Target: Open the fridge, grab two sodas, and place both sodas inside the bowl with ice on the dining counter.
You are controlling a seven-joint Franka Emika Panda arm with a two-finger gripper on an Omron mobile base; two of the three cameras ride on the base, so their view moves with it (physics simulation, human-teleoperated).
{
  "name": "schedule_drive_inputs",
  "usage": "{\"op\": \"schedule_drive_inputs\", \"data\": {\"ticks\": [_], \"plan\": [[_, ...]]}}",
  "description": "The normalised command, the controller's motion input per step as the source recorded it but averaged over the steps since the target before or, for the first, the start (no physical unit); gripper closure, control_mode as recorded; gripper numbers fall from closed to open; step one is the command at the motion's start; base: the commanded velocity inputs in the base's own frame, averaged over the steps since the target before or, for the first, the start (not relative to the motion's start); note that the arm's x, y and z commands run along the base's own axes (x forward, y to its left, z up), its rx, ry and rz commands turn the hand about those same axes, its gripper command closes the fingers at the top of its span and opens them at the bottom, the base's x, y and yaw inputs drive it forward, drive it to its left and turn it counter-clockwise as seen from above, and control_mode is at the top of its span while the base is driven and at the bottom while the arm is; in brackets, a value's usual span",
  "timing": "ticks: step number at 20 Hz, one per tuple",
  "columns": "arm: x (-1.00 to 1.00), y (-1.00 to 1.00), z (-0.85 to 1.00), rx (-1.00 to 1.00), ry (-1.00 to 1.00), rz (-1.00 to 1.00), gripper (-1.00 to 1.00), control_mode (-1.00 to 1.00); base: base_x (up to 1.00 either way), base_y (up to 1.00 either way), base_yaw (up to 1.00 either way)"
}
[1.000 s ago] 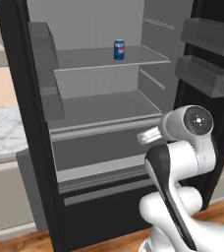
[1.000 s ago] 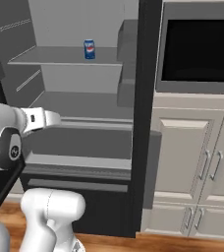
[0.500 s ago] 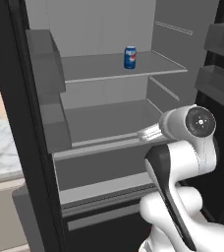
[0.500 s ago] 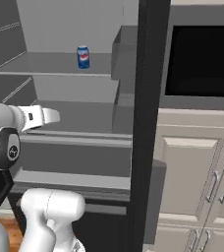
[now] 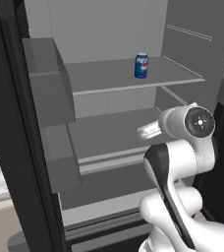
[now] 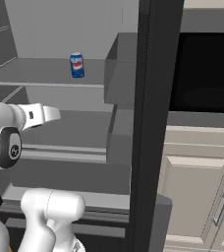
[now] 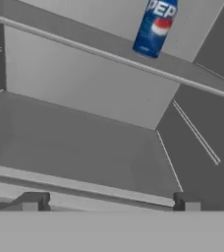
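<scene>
The two dark fingertips (image 7: 30, 202) stand far apart at the bottom of the hand view — spread wide, with nothing between them. The gripper (image 7: 109, 203) hangs over the front of a bare grey shelf (image 7: 84, 147) inside the fridge (image 5: 15, 147), touching nothing. It looks along that shelf toward the back wall, and the view is tilted, so the shelf lines slope down to the right.

Behind the hand, the white wrist (image 5: 151, 129) sticks out roughly level into the fridge opening, at the height of the middle shelf. It joins a round white joint with a dark cap (image 5: 198, 123), from which the forearm drops to the bulky lower links at the bottom right of the left base view. In the right base view the same wrist (image 6: 40, 114) points right, across the open compartment, from the round joint at the left edge.

The soda can (image 5: 141, 65) — blue, with a red-and-white logo — stands upright on the upper shelf (image 5: 124, 81), one level above the hand, toward the front and apart from the walls. In the hand view the can (image 7: 155, 27) sits at the top, right of centre, well apart from the fingers. In the right base view the can (image 6: 76, 65) stands left of a grey door bin (image 6: 121, 69).

The fridge stands open, its black door edge (image 6: 151, 123) rising through the middle of the right base view, with cream cabinets (image 6: 202, 197) beyond it.
</scene>
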Motion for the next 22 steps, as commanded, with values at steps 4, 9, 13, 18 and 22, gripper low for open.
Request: {"op": "schedule_drive_inputs", "data": {"ticks": [4, 9, 13, 18, 22], "plan": [[0.0, 0.06, 0.63, 0.0, -0.19, -0.01, -1.0, -1.0, 0.0, 0.0, 0.0], [0.0, 0.1, 0.74, 0.08, -0.14, -0.03, -1.0, -1.0, 0.0, 0.0, 0.0], [0.0, 0.0, 0.67, 0.13, -0.16, 0.0, -1.0, -1.0, 0.0, 0.0, 0.0], [0.14, -0.07, 0.14, 0.07, -0.06, 0.0, -1.0, -1.0, 0.0, 0.0, 0.0], [0.01, -0.07, 0.01, 0.01, -0.09, 0.0, -1.0, -1.0, 0.0, 0.0, 0.0]]}}
